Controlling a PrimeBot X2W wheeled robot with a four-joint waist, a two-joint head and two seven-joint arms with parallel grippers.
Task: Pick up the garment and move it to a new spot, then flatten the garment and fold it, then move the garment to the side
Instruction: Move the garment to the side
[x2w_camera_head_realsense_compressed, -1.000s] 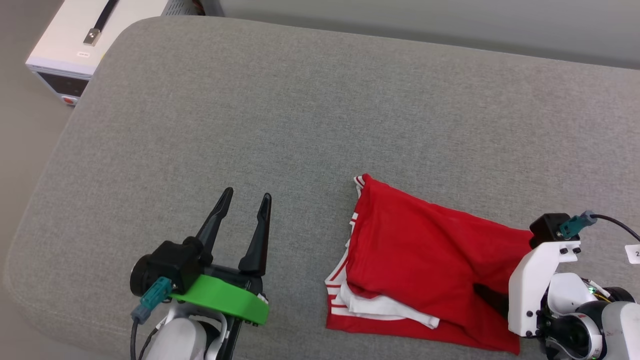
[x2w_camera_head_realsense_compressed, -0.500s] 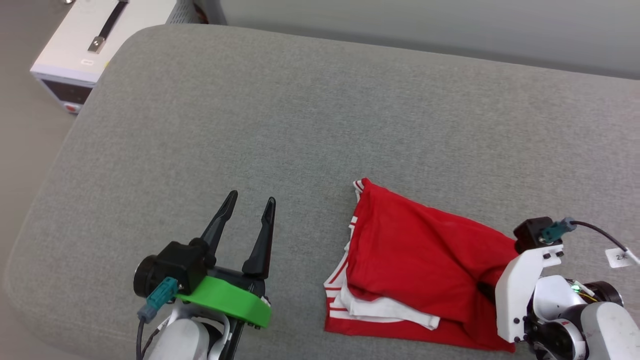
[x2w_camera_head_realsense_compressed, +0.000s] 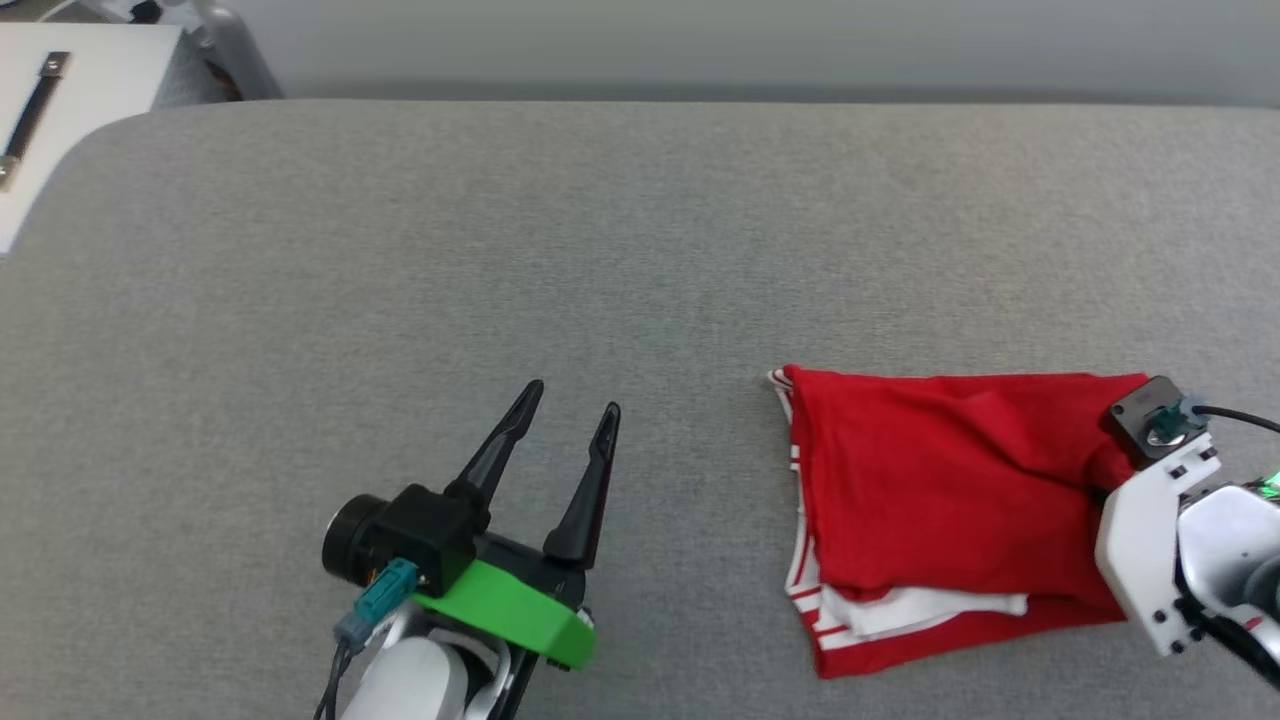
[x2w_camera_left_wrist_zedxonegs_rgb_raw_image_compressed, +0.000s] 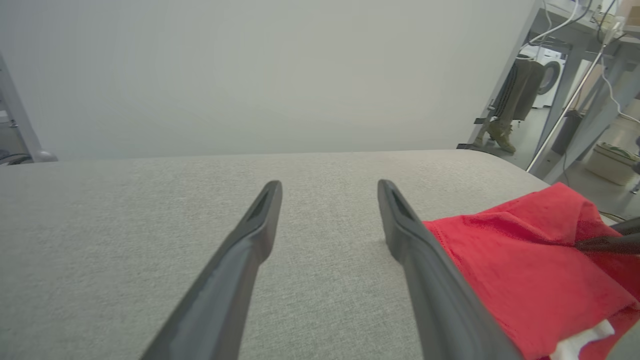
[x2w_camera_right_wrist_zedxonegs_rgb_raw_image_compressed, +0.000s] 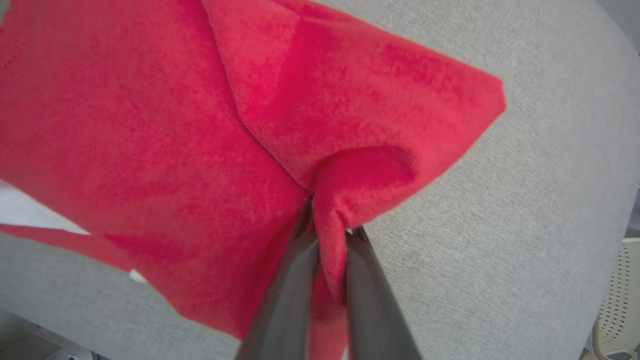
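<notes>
The garment (x2w_camera_head_realsense_compressed: 940, 480) lies folded on the grey cushion at the right, red with a white sleeve and striped trim showing along its near-left edge. In the right wrist view my right gripper (x2w_camera_right_wrist_zedxonegs_rgb_raw_image_compressed: 327, 225) is shut on a bunched fold of the garment (x2w_camera_right_wrist_zedxonegs_rgb_raw_image_compressed: 200, 150) near its right corner. In the head view that arm's white wrist (x2w_camera_head_realsense_compressed: 1150, 540) covers the fingers. My left gripper (x2w_camera_head_realsense_compressed: 573, 397) hovers open over bare cushion to the left of the garment, touching nothing. The left wrist view has the left gripper (x2w_camera_left_wrist_zedxonegs_rgb_raw_image_compressed: 328, 184) open and the garment (x2w_camera_left_wrist_zedxonegs_rgb_raw_image_compressed: 510, 260) just right of its right finger.
The grey cushioned surface (x2w_camera_head_realsense_compressed: 500, 250) stretches wide to the left and back. A white box with a black handle (x2w_camera_head_realsense_compressed: 60, 110) stands beyond its far-left corner. A pale wall runs behind. Desk legs and cables (x2w_camera_left_wrist_zedxonegs_rgb_raw_image_compressed: 575, 100) stand past the cushion's right end.
The head camera has turned, shifting the whole picture. My right gripper has closed on the garment's right edge and bunched it. The left gripper stays open.
</notes>
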